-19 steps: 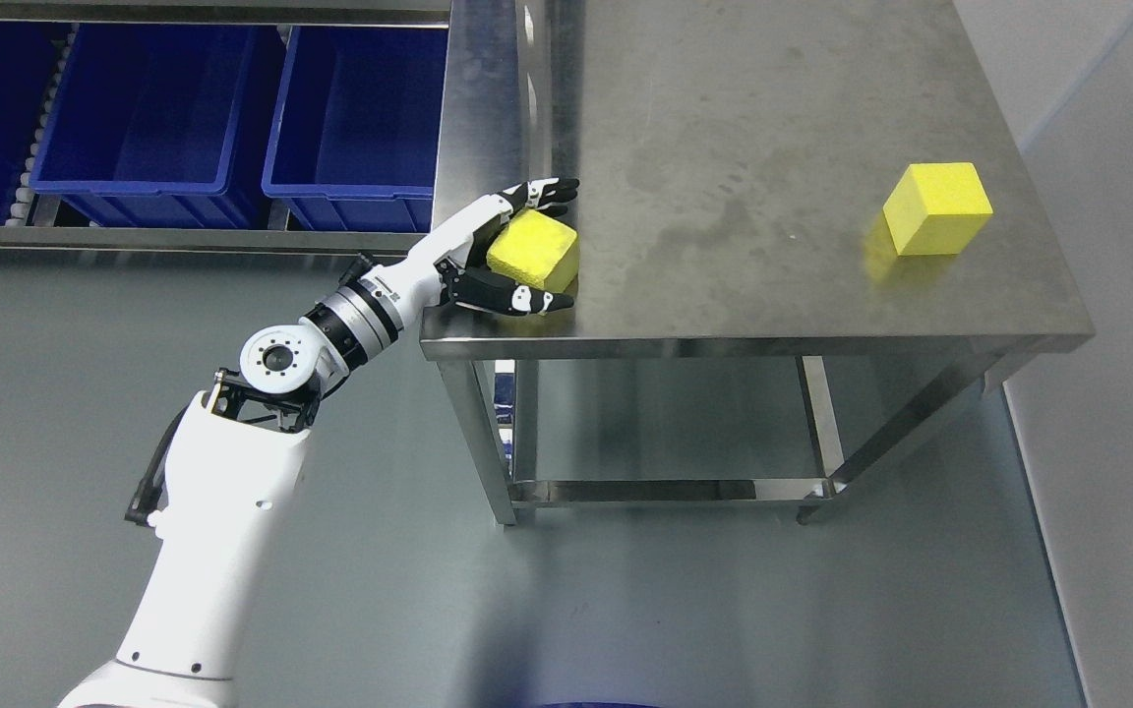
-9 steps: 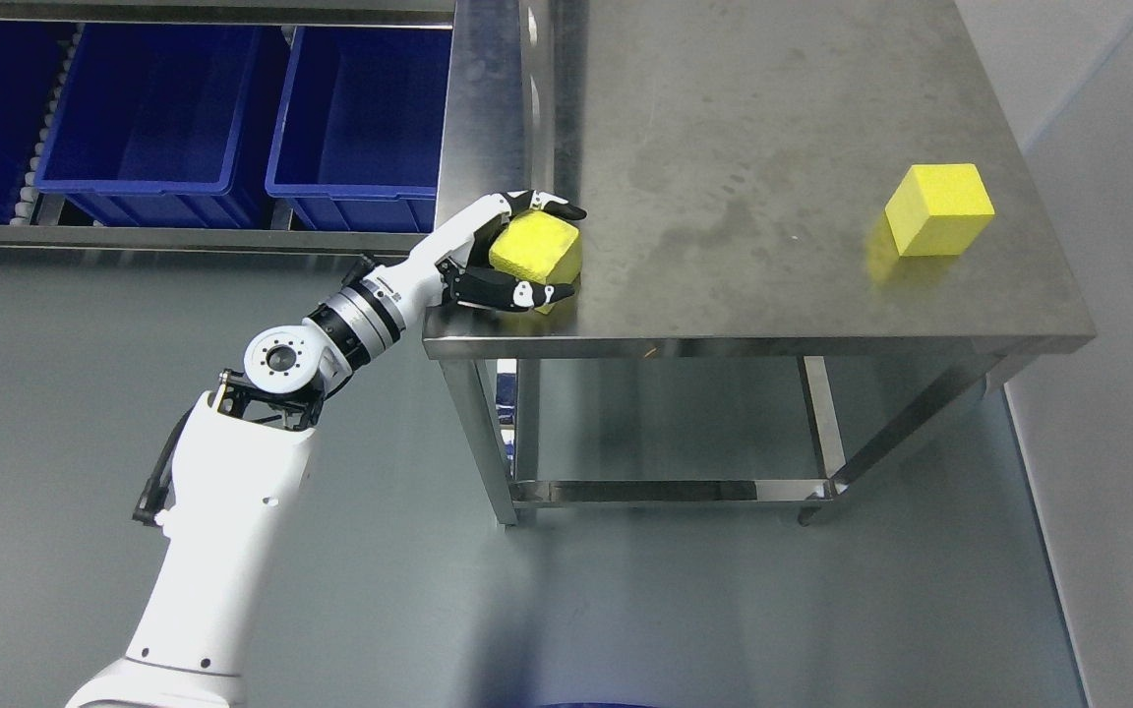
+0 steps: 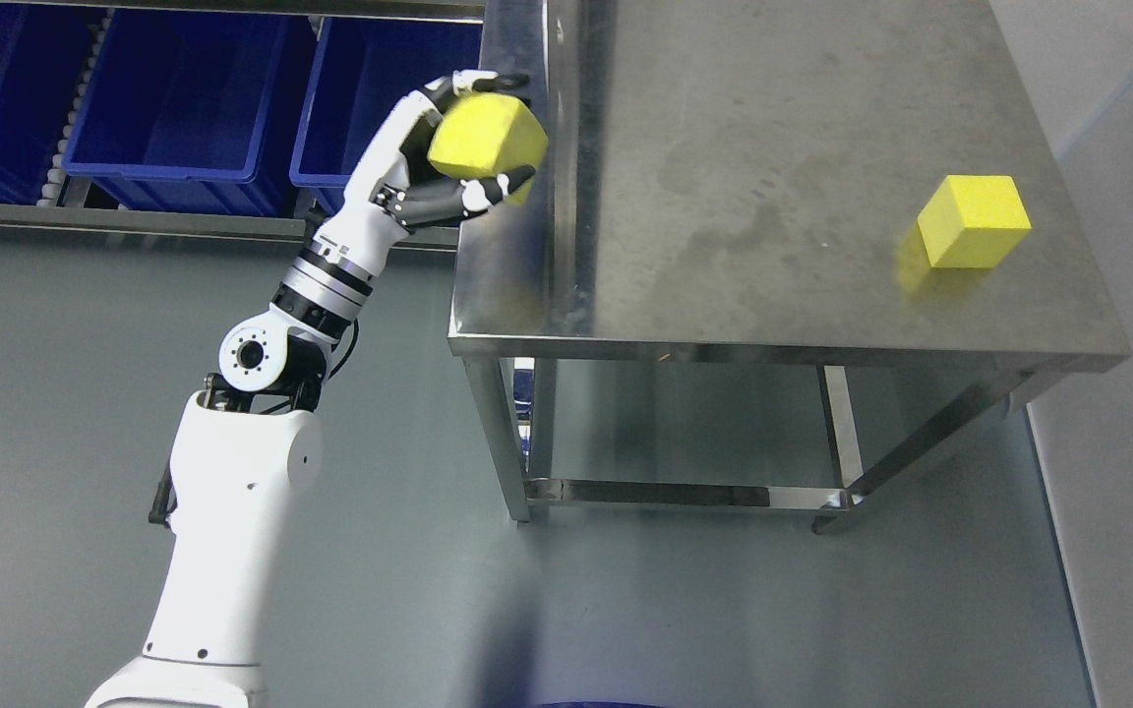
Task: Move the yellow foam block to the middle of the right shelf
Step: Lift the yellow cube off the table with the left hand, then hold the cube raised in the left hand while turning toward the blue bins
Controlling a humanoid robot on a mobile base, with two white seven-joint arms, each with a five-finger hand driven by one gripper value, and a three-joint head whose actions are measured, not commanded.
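Observation:
My left hand [image 3: 473, 138] is shut on a yellow foam block [image 3: 484, 140], holding it in the air above the left edge of the steel table [image 3: 724, 197]. Black fingers [image 3: 468, 195] wrap under the block and others curl over its top. The white left arm rises from the lower left of the head view. A second yellow foam block [image 3: 976, 235] rests on the table near its right edge. The right hand does not show.
Several blue bins [image 3: 173, 98] sit on a roller shelf [image 3: 134, 224] at the upper left, just beyond the held block. Grey floor lies below and a pale wall [image 3: 1127, 295] runs along the table's right side.
The left hand closed around the yellow block and lifted it off the table's front left corner, carrying it up and to the left. The camera view also shifted slightly.

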